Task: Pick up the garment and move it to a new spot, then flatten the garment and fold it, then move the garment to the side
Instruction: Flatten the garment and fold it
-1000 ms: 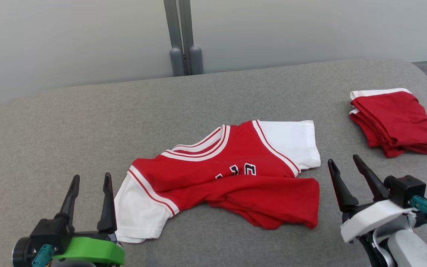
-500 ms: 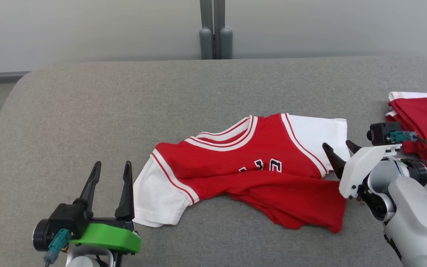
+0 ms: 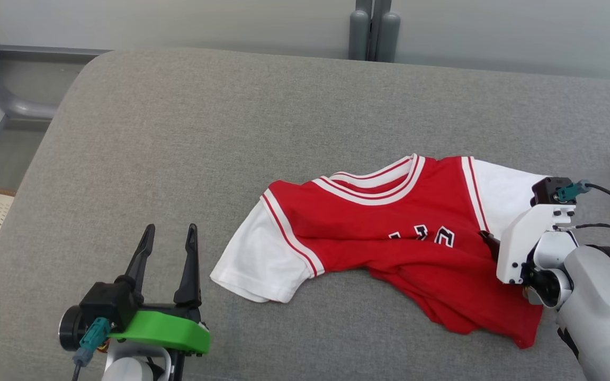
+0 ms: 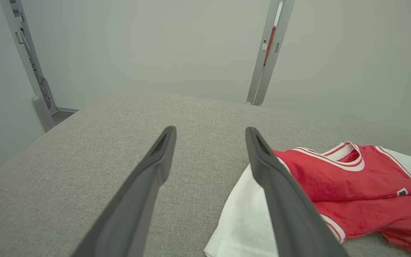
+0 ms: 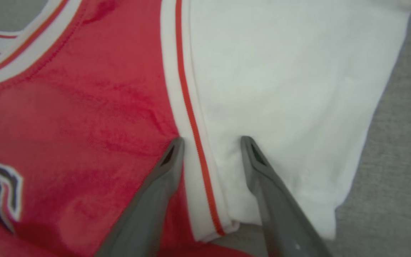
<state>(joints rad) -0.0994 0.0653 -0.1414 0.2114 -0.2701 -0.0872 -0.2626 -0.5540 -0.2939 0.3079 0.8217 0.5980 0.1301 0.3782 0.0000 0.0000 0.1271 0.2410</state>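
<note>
Jersey (image 3: 389,233) on table (image 3: 178,132), left gripper (image 3: 171,227) near its left (apart), right gripper (image 5: 211,142) over its right side

The right gripper (image 5: 211,142) points down onto a red basketball jersey (image 5: 84,117), its two dark grey fingers (image 5: 148,200) standing apart. The tips rest at the cloth on either side of the white-and-red striped trim (image 5: 184,89) where the red body meets the white sleeve (image 5: 280,89). One tip is on red, the other on white. The striped collar (image 5: 16,60) curves across the upper left. Black-and-white lettering (image 5: 2,192) shows at the lower left, blurred. Grey upholstery (image 5: 398,160) lies beyond the sleeve's hem.
</note>
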